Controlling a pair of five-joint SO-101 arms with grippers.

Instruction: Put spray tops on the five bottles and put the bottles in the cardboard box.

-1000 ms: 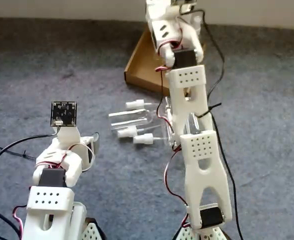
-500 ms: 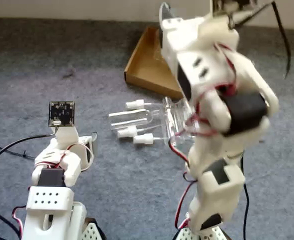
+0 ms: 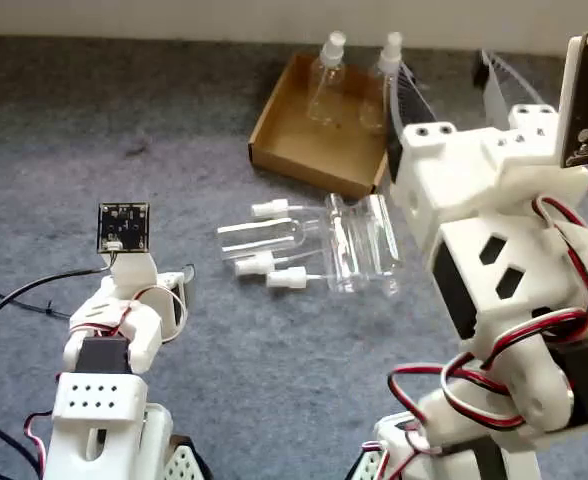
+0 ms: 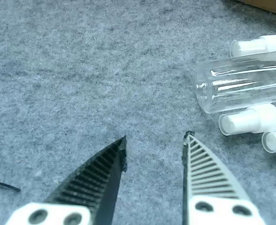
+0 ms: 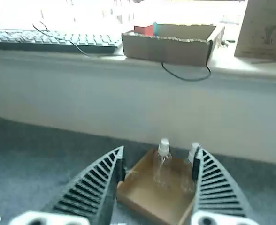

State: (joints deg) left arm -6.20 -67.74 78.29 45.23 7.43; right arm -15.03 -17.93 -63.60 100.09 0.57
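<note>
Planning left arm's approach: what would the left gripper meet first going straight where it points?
Probably only grey carpet: the left gripper, fingers open, points at a bare patch; the clear plastic bottle lies aside.

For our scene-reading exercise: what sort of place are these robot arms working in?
Probably an office or home workroom, not a factory: a keyboard and an open carton sit on a pale ledge above grey carpet.

cardboard box [image 3: 296, 140]: 2 bottles [image 3: 326, 80] at far wall | near floor free
</note>
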